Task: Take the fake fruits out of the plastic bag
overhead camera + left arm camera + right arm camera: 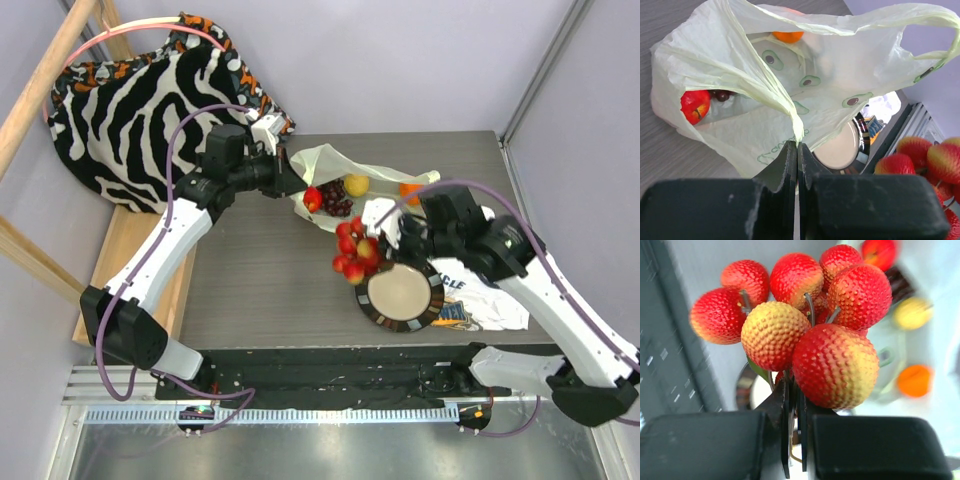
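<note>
The pale green-white plastic bag (335, 160) lies open on the table. My left gripper (292, 181) is shut on a pinched fold of the bag's edge (798, 131). Inside the bag lie a red apple (313, 198) (695, 106), dark grapes (336, 199) (722, 94), a yellow fruit (356, 185) and an orange (410, 190) (788, 36). My right gripper (385, 243) (796, 390) is shut on the stems of a bunch of red lychees (354, 252) (805, 325). It holds the bunch in the air outside the bag, next to the plate.
A round plate (432, 300) (842, 147) with a dark patterned rim sits near the front, partly on a white printed T-shirt (495, 300). A zebra-striped cloth (140, 95) is draped over the wooden frame (40, 85) at the back left.
</note>
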`<control>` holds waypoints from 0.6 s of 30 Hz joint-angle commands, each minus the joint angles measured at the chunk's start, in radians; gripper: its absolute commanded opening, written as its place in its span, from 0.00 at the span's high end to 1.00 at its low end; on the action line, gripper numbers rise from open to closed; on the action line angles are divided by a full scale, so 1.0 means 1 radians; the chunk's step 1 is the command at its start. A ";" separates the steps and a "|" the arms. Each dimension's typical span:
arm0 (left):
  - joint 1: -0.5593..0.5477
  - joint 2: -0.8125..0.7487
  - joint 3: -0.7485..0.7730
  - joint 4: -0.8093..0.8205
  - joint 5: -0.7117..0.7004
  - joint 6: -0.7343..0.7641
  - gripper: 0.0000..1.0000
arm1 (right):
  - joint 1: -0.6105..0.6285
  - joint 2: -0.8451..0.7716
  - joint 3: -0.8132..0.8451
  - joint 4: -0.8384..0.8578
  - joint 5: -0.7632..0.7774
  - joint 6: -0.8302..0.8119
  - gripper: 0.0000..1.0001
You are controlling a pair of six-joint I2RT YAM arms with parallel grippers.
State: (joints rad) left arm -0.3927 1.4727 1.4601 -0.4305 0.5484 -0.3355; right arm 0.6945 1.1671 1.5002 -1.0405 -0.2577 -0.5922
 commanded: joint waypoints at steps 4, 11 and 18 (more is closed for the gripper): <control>0.008 -0.002 0.048 0.010 -0.007 0.043 0.95 | 0.022 -0.165 -0.288 -0.115 0.060 -0.081 0.99; 0.006 -0.018 0.031 0.013 -0.007 0.041 0.94 | 0.020 -0.233 -0.555 0.131 0.489 -0.058 0.99; 0.006 -0.041 0.003 0.012 0.005 0.043 0.94 | 0.013 -0.150 -0.612 0.234 0.587 -0.073 0.99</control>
State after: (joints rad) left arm -0.3901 1.4723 1.4658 -0.4313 0.5419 -0.3061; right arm 0.7132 0.9840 0.8852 -0.9543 0.2005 -0.6521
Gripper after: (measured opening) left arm 0.057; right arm 0.080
